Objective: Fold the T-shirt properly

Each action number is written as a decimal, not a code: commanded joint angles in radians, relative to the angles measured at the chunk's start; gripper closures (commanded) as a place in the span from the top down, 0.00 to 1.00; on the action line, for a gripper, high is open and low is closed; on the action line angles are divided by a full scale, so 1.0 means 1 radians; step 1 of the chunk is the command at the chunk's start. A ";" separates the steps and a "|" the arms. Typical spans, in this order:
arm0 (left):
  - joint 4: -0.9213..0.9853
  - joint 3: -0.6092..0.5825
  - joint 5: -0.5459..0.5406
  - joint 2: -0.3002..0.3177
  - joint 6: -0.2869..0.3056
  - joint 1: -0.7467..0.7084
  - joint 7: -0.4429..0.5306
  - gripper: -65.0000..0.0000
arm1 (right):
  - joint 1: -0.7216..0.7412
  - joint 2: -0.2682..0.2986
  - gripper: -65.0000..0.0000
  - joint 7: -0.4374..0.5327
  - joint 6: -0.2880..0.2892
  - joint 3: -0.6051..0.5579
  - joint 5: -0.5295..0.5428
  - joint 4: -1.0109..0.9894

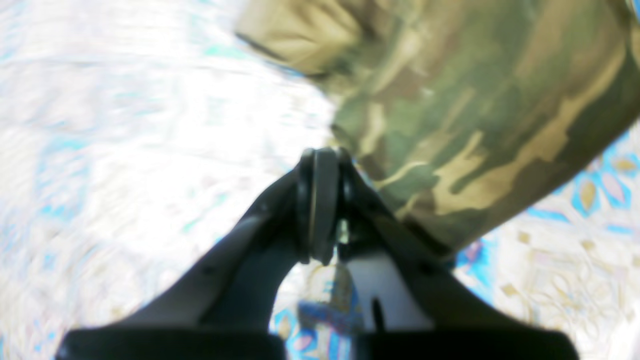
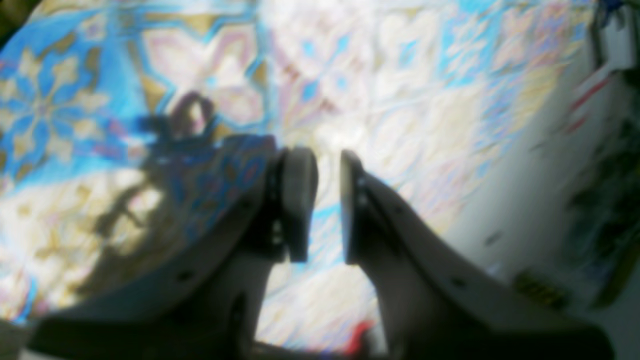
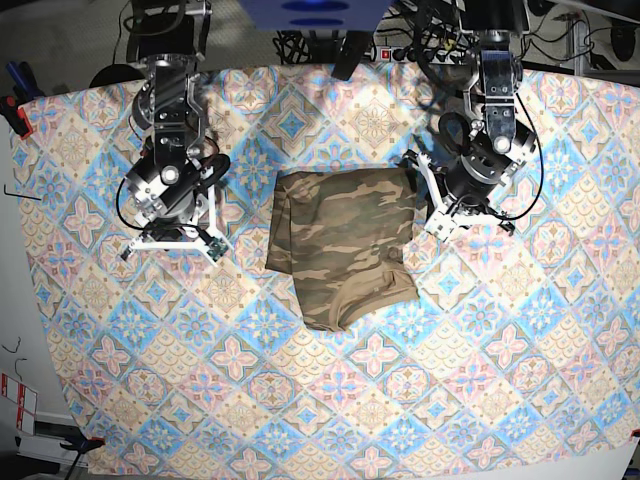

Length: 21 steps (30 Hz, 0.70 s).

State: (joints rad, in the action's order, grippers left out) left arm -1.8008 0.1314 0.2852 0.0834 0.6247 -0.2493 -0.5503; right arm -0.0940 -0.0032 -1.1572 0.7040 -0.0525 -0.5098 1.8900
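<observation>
the folded t-shirt (image 3: 345, 245) lies mid-tablecloth (image 3: 300, 400) between my arms, my left pincer (image 1: 324, 200) pressed closed at its edge, my right pincer (image 2: 327, 200) slightly parted over bare cloth.

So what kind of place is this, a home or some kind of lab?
Most likely a robotics lab or workshop, not a home. Two robot arms are mounted over a table with a patterned tablecloth, cables and equipment crowd the far edge, and a camouflage T-shirt lies between them.
</observation>
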 commanded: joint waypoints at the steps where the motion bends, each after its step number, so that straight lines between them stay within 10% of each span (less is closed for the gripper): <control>1: -0.024 0.007 -0.014 0.000 0.004 -0.022 0.042 0.00 | -0.002 -0.013 0.15 -0.007 -0.006 0.029 -0.019 0.021; 21: -0.017 0.187 -0.022 -0.064 0.005 -0.315 0.416 0.00 | -0.217 -0.082 0.15 0.133 -0.006 0.332 -0.011 0.049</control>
State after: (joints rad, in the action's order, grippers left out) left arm -1.8080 0.3168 0.2768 0.0174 0.6319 -0.5510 -0.1493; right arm -0.3157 -0.0910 -1.0317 0.7029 0.2783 -0.5175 1.9182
